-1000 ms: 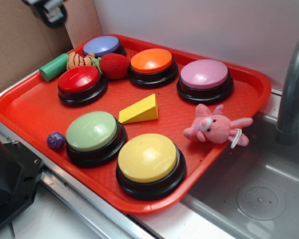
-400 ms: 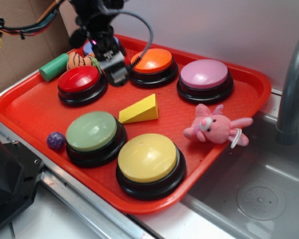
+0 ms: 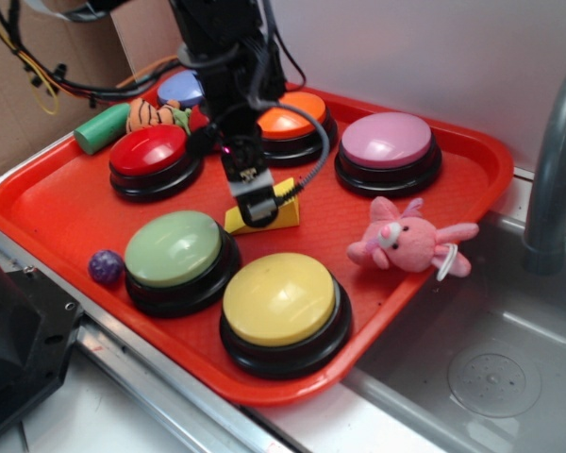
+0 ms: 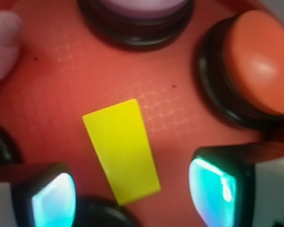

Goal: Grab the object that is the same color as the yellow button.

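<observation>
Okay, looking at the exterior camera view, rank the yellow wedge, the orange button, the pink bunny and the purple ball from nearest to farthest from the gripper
1. Yellow wedge: directly under the gripper, mid-tray.
2. Orange button: just behind it, toward the wall.
3. Pink bunny: off toward the sink side.
4. Purple ball: at the tray's front edge, beyond the green button; close to the bunny's distance, so this order is uncertain.

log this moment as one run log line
phase: approach | gripper: open, above wedge, fingers either side | wedge: on tray, not grasped
</observation>
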Robot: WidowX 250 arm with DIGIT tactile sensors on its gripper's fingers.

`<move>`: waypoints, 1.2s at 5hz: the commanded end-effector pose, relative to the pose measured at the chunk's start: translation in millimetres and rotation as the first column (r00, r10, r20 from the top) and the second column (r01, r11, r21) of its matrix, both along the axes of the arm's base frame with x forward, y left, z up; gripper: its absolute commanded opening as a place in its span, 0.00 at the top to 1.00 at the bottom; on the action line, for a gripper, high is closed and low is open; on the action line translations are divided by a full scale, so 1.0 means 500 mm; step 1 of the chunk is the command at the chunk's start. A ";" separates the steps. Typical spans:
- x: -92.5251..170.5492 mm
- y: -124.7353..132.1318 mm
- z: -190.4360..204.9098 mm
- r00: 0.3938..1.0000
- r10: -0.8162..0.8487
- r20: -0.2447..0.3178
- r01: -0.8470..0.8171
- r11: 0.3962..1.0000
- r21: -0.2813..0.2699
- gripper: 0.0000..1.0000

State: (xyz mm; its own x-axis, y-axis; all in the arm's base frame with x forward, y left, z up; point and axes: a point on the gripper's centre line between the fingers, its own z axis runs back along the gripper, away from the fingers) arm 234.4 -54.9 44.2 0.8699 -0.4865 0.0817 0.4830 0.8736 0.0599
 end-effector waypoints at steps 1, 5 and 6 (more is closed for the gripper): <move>0.033 -0.015 -0.010 0.998 -0.068 0.017 0.069 0.998 -0.012 0.00; 0.039 -0.024 -0.020 0.998 -0.019 -0.060 0.023 0.997 0.072 1.00; 0.037 -0.009 0.008 0.997 0.036 -0.073 -0.028 0.995 0.100 1.00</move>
